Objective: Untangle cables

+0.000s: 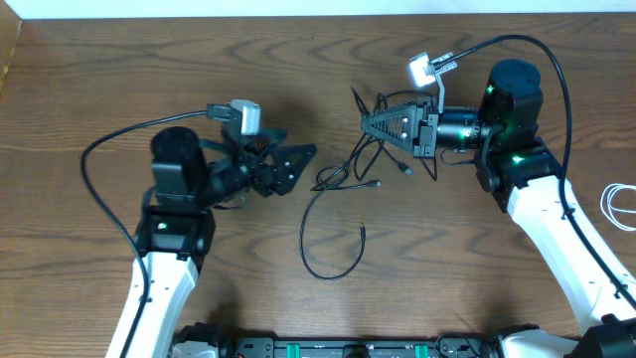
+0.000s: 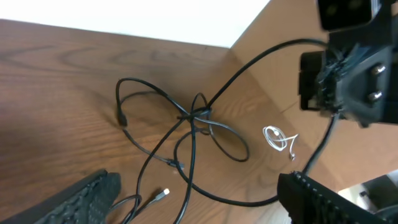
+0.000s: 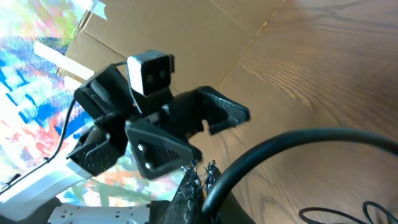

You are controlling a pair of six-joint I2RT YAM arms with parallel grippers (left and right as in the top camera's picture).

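Note:
Two black cables (image 1: 343, 171) lie tangled in a knot at the table's middle, and one long loop (image 1: 320, 261) trails toward the front. The knot also shows in the left wrist view (image 2: 196, 115). The white cable (image 1: 621, 204) lies coiled apart at the far right edge, and it shows small in the left wrist view (image 2: 278, 138). My left gripper (image 1: 295, 167) is open and empty, just left of the knot. My right gripper (image 1: 368, 121) is shut on a black cable (image 3: 280, 149) above the knot's right side, fingers (image 3: 204, 182) pinched together.
The wooden table (image 1: 477, 259) ends at a white strip along the back. The right arm's body (image 2: 351, 68) stands beyond the knot in the left wrist view. The left arm and its camera (image 3: 152, 71) face my right gripper. Cardboard and a colourful surface (image 3: 25, 74) lie beyond the table.

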